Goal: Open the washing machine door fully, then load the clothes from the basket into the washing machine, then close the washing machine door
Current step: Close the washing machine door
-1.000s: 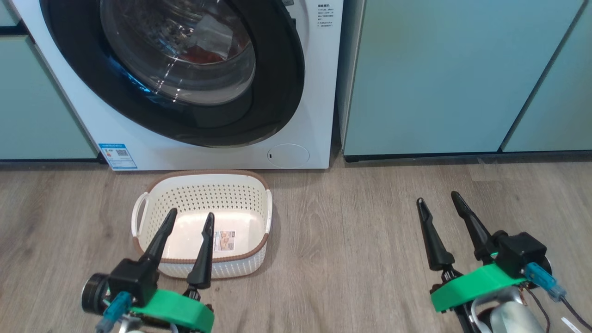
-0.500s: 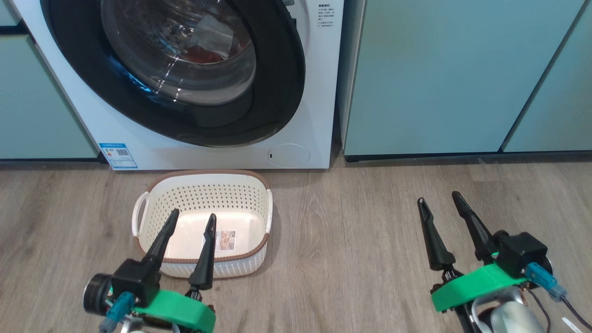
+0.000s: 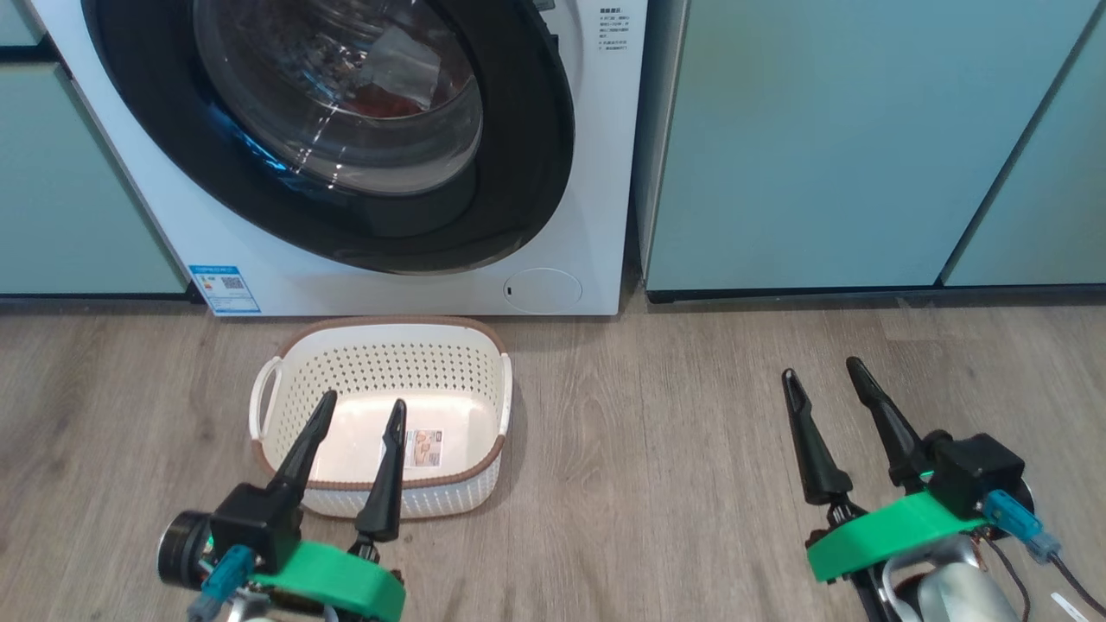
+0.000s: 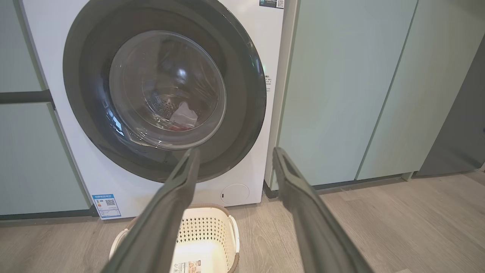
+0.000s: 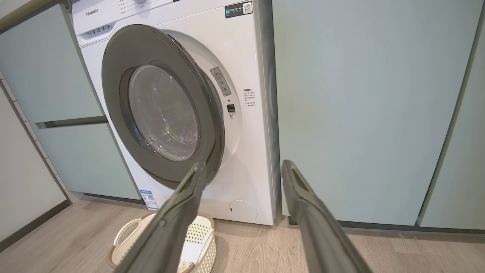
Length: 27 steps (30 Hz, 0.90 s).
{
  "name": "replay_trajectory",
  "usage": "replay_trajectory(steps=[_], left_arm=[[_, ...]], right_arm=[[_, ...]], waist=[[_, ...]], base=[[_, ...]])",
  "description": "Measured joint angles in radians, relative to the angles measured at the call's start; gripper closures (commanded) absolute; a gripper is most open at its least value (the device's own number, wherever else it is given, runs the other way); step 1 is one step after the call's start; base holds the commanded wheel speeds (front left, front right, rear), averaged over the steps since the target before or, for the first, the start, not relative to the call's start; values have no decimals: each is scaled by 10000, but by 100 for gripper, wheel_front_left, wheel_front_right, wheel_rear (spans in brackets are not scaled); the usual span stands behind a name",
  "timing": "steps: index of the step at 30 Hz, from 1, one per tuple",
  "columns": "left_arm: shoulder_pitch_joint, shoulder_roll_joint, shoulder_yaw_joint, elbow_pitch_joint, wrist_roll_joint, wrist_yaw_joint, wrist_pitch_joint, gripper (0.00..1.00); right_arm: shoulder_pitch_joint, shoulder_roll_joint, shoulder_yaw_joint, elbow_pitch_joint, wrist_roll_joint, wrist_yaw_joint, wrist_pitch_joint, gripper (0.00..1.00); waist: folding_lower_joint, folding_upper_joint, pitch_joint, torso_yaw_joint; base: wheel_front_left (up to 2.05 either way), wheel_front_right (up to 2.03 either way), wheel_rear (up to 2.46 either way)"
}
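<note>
The washing machine door [image 5: 163,110] is found ajar, the basket [image 3: 389,354] empty: a closing push is due, with left gripper [image 3: 364,400] and right gripper [image 3: 821,370] spread.

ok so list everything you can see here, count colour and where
washing machine: one, white, between the cabinets
door: one, black rim with clear glass, on the machine's front, slightly ajar
clothes: one, red, in the drum behind the door glass
basket: one, cream with brown rim, on the floor before the machine
sticker: one, white, on the basket's bottom
label: one, blue, machine's lower left corner
flap: one, white, low on the machine
cabinets: several, pale teal, either side of the machine
floor: one, grey-brown wood
left gripper: one, dark, open, above the basket
right gripper: one, dark, open, above the floor
</note>
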Motion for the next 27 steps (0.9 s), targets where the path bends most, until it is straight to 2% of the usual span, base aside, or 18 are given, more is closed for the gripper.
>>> replay_trajectory(steps=[7,8,9,10,11,17,21,27], left_arm=[[0,0,-77,6,2,0,0,0],[0,0,-77,6,2,0,0,0],[-1,0,-117,13,2,0,0,0],[-3,0,-163,21,2,0,0,0],[-8,0,-201,29,2,-2,0,0],[-110,-4,-359,50,2,0,0,0],[-279,-13,-533,2,0,8,0,0],[-1231,-40,-926,-67,-12,92,0,0]], right_arm=[[-1,0,0,0,0,0,0,0],[-1,0,0,0,0,0,0,5],[-1,0,2,0,0,0,0,40],[-1,0,2,0,0,0,0,82],[-1,0,0,-2,-2,0,0,100],[-18,0,86,-73,-295,0,0,100],[-434,-96,640,-213,-380,0,0,100],[-2539,-953,1383,-107,-359,0,-4,100]], waist=[[0,0,40,43],[0,0,40,43],[0,0,51,59],[0,0,66,83],[0,0,87,116],[0,0,340,431],[0,0,760,679],[0,0,1789,1141]], base=[[0,0,0],[0,0,0],[0,0,0],[0,0,0],[0,0,0],[0,0,0],[0,0,0],[0,0,0]])
